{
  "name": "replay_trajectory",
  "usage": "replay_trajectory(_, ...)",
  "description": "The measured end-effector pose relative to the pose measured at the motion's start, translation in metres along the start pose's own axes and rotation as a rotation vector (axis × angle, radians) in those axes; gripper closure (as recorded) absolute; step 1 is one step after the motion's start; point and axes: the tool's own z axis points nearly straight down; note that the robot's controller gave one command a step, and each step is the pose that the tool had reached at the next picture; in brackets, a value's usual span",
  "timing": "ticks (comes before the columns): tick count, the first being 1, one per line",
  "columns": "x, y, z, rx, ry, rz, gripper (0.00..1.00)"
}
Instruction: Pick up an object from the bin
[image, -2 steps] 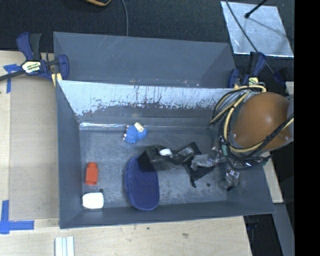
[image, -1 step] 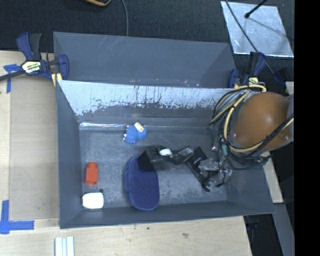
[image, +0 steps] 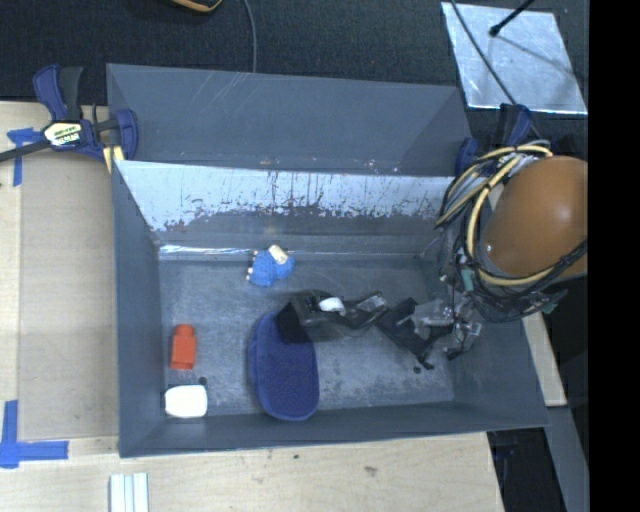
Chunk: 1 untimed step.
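My gripper (image: 441, 330) hangs low at the right side of the bin, just above the floor. A black and grey tool (image: 335, 310) lies directly to its left, stretched across the middle of the floor with its right end close to the gripper. I cannot tell whether they touch. A dark blue oval pad (image: 284, 372) lies in front of the tool's left end.
A small blue and white thing (image: 268, 267) sits near the back wall. An orange block (image: 183, 347) and a white lump (image: 186, 401) lie at the front left. The arm's brown dome and cables stand over the bin's right rim.
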Motion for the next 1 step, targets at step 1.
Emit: replay_trajectory(1, -0.0011, -0.0025, -0.0586, 0.002, -0.001, 0.003, 1.00)
